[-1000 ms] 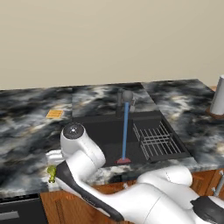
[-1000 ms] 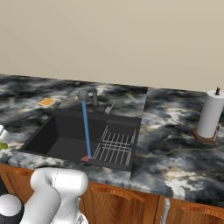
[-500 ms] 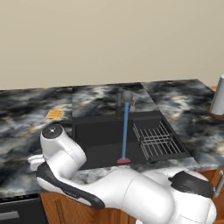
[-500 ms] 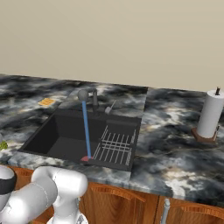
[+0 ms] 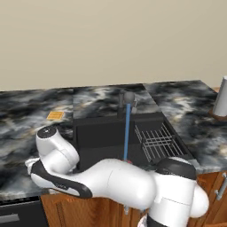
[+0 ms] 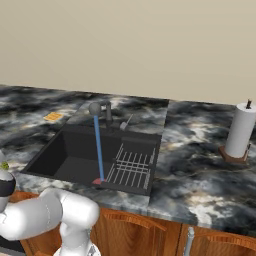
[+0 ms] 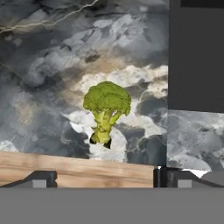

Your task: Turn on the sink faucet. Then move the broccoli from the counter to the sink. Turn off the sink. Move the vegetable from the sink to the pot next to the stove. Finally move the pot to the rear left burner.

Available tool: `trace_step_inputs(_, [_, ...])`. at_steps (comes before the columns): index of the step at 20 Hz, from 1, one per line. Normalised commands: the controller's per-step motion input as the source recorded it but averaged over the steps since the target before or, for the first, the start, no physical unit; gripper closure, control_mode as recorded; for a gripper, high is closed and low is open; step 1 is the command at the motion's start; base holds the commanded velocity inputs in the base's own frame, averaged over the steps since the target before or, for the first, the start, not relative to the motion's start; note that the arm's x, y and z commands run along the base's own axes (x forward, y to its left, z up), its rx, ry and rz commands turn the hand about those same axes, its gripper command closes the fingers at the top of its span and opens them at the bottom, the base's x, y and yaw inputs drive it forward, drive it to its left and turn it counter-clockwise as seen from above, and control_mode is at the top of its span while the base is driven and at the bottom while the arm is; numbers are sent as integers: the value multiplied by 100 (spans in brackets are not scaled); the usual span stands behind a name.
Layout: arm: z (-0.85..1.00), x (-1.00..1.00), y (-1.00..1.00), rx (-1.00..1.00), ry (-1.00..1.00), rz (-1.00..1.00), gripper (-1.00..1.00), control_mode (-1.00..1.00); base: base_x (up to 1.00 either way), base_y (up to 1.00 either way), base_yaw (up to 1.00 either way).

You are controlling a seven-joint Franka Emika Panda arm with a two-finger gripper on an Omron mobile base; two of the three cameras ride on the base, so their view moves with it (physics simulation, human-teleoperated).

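Observation:
The broccoli [image 7: 106, 109], a small green floret on a pale stalk, lies on the marbled counter [image 7: 52, 65] near its front edge, just left of the black sink [image 7: 194, 52]. My gripper [image 7: 105, 179] hovers over it, open, its two fingertips [image 7: 41, 178] wide apart on either side of the floret with nothing between them. From the right base a green bit of the broccoli [image 6: 4, 165] peeks out beside my arm. The sink faucet [image 5: 126, 99] pours a blue stream [image 5: 127, 133] into the sink [image 5: 99, 133]. The pot and the stove are out of view.
A grey wire rack [image 5: 155, 142] fills the basin's right half, with a red drain disc [image 6: 97, 181] under the stream. An orange waffle square [image 5: 55, 115] lies on the counter left of the sink. A paper towel roll [image 6: 240, 132] stands far right.
My arm has swung lower and further left over the counter's front edge, and now covers the broccoli in the left base view. The water keeps running. The gripper stays open.

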Motion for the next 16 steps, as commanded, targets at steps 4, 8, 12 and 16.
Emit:
trace_step_inputs(4, [-36,18,4,-1,1,0,-100,-100,0,0,0])
trace_step_inputs(8, [-36,20,8,0,0,0,-100,-100,0,0,0])
trace_step_inputs(12, [-33,20,6,0,0,0,-100,-100,0,0,0])
trace_step_inputs(16, [-28,25,11,0,2,0,-100,-100,0,0,0])
